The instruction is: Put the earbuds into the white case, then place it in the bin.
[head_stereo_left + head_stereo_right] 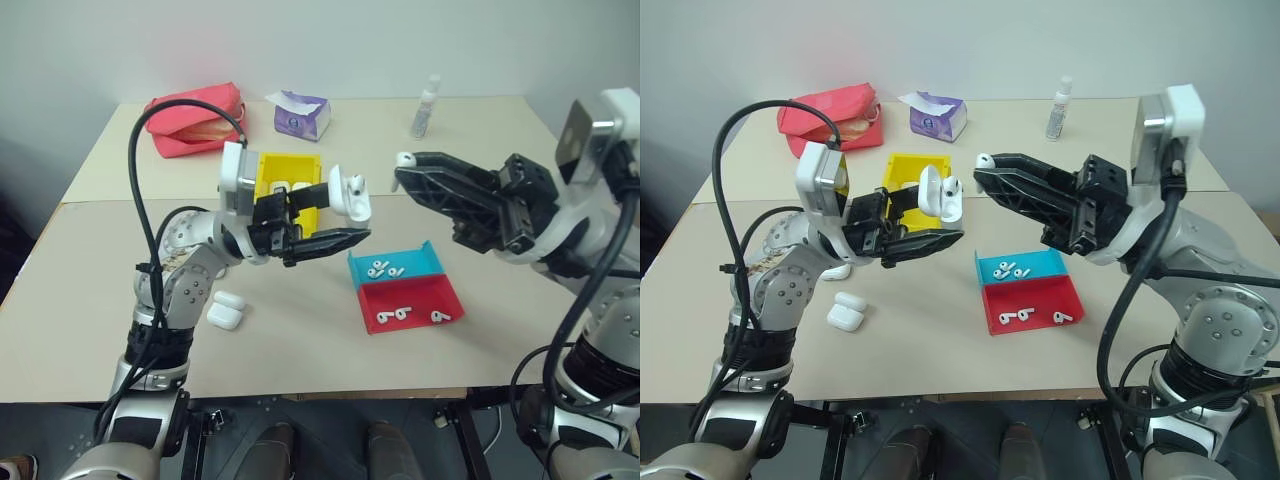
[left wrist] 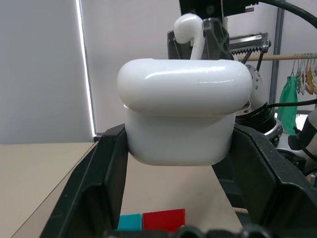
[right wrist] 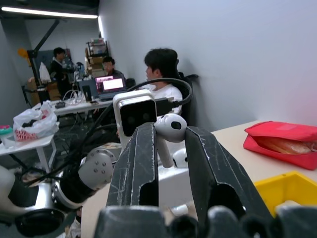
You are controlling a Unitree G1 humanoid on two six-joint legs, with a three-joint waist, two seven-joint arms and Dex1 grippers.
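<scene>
Left fingers (image 1: 335, 240) clamped on open white case (image 1: 350, 195), lifted above counter (image 1: 300, 340). Right fingers (image 1: 985, 168) pinching one earbud (image 1: 984, 160) (stem down), poised beside it for insertion.

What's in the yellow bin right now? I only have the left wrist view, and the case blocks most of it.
Observer: The yellow bin sits on the table behind the left pincer. It has something white in it, probably cases, partly hidden.
Operator: How far is the earbud from the case sideways?
Observer: There is a clear gap. The right pincer holds the earbud off to the right of the white case, not over it.
Operator: Any spares left?
Observer: Two spare cases lie by the left arm, and loose earbuds lie in both halves of the blue-and-red tray.
</scene>
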